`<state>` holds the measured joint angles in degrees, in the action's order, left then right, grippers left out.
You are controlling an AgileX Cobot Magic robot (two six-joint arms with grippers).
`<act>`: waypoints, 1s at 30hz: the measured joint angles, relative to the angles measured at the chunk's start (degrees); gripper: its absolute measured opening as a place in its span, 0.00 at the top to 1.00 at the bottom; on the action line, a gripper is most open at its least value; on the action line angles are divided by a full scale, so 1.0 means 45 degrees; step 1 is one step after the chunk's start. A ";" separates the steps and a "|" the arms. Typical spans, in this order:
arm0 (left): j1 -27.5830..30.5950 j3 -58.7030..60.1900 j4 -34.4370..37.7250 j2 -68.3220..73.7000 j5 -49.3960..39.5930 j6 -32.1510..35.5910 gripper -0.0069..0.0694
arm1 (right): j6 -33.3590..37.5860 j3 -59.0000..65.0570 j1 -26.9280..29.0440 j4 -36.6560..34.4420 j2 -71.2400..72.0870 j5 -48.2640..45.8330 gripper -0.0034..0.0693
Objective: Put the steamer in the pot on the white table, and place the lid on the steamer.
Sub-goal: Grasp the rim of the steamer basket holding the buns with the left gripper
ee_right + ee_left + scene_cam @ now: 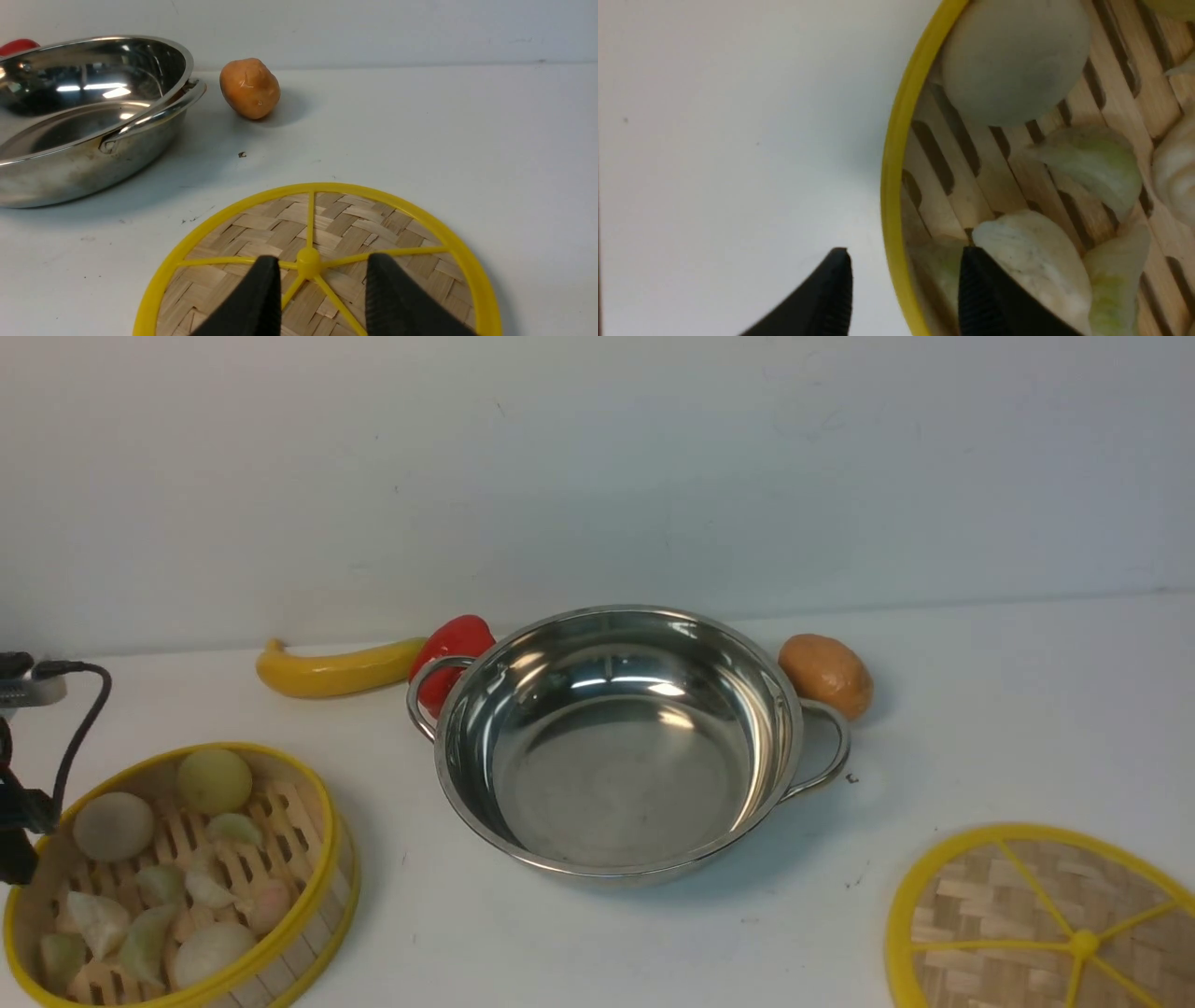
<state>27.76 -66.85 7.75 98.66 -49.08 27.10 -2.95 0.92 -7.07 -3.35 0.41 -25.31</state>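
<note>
Front-left on the white table, steamer sits flat, loaded with dumplings, not yet in pot. Left gripper straddles its yellow rim, jaws parted: one finger outside over the table, one inside above a dumpling, not clamped. Pot mid-table, well apart from steamer. Lid flat at front-right; right gripper short of its knob, jaws parted, holding nothing. Behind pot: banana, red pepper by left handle, potato by right handle.
</note>
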 joint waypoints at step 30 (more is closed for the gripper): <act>0.0000 -0.0045 -0.1052 0.1034 0.1684 -0.0554 0.45 | 0.0000 0.0000 0.0000 0.0000 0.0000 0.0000 0.62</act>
<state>27.76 -67.05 3.02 103.31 -41.50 24.61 -2.95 0.92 -7.07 -3.35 0.41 -25.31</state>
